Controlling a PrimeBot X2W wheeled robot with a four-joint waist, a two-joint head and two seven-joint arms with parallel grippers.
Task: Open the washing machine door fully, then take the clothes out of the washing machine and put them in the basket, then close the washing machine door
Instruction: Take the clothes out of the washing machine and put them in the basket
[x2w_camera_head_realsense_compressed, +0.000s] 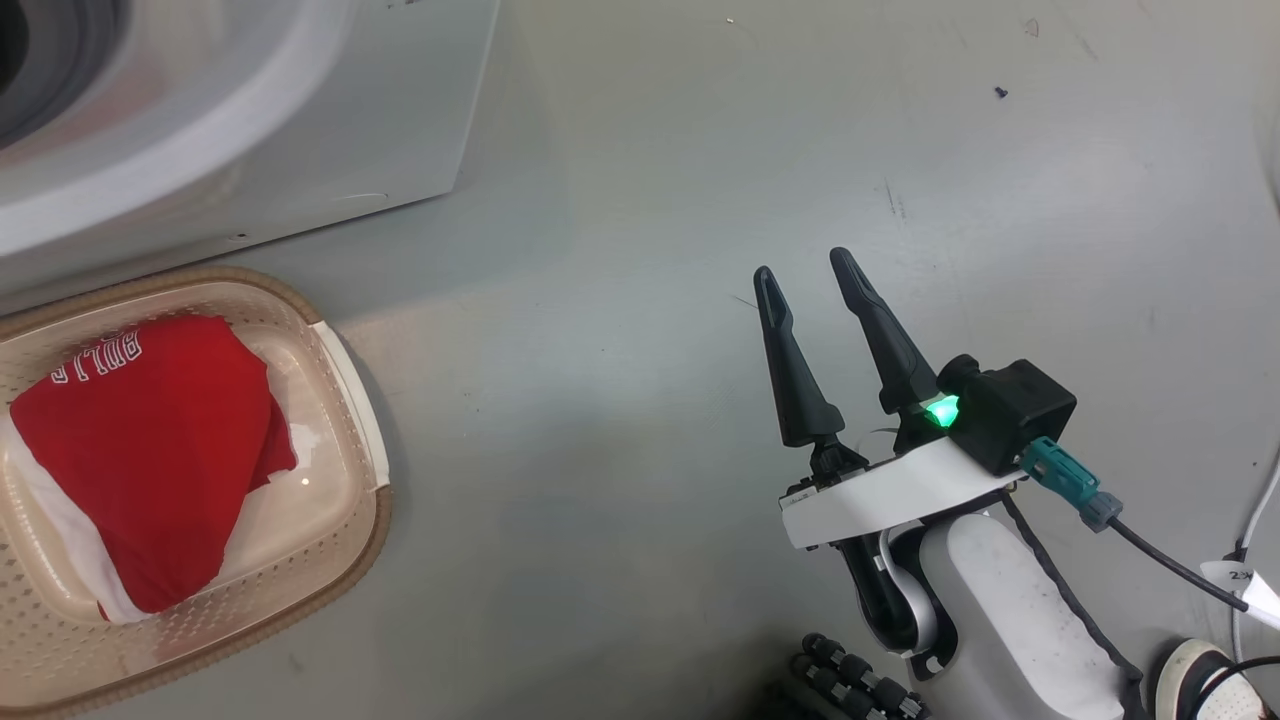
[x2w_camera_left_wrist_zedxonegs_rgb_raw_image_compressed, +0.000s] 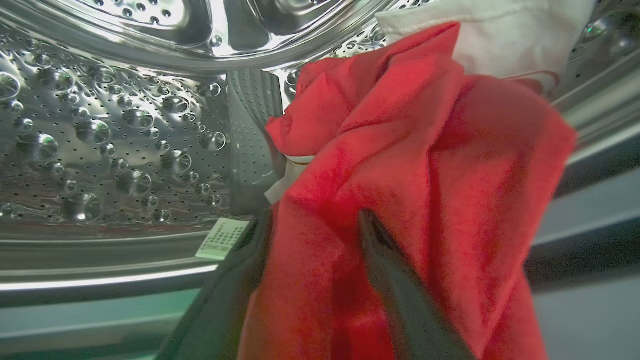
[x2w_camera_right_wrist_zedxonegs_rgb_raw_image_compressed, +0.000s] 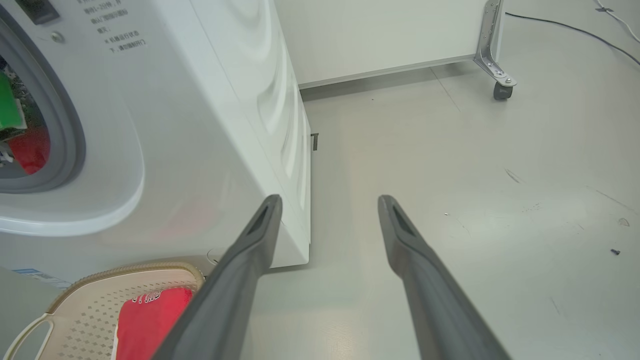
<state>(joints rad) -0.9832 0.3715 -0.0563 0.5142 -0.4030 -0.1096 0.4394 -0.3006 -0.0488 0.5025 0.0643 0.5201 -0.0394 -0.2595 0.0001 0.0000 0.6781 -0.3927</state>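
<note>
Left wrist view: a soft, bright red garment with white trim (x2w_camera_left_wrist_zedxonegs_rgb_raw_image_compressed: 400, 150) is heaped in the perforated steel drum (x2w_camera_left_wrist_zedxonegs_rgb_raw_image_compressed: 100, 125), near its front edge.
Left gripper (x2w_camera_left_wrist_zedxonegs_rgb_raw_image_compressed: 314, 216): jaws apart astride a red fold, with no pinch evident.
Right gripper (x2w_camera_head_realsense_compressed: 802, 264): open and empty over the grey floor (x2w_camera_head_realsense_compressed: 650, 200).
Cream perforated plastic basket (x2w_camera_head_realsense_compressed: 350, 400): holds another red garment (x2w_camera_head_realsense_compressed: 150, 450).
Handling: likely light and limp, prone to snagging. Pinch a thick bunched fold.

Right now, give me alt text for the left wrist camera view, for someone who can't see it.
A crumpled red garment with white trim sits inside the perforated steel drum. Two dark fingers reach up from below, straddling a fold of it.
</note>
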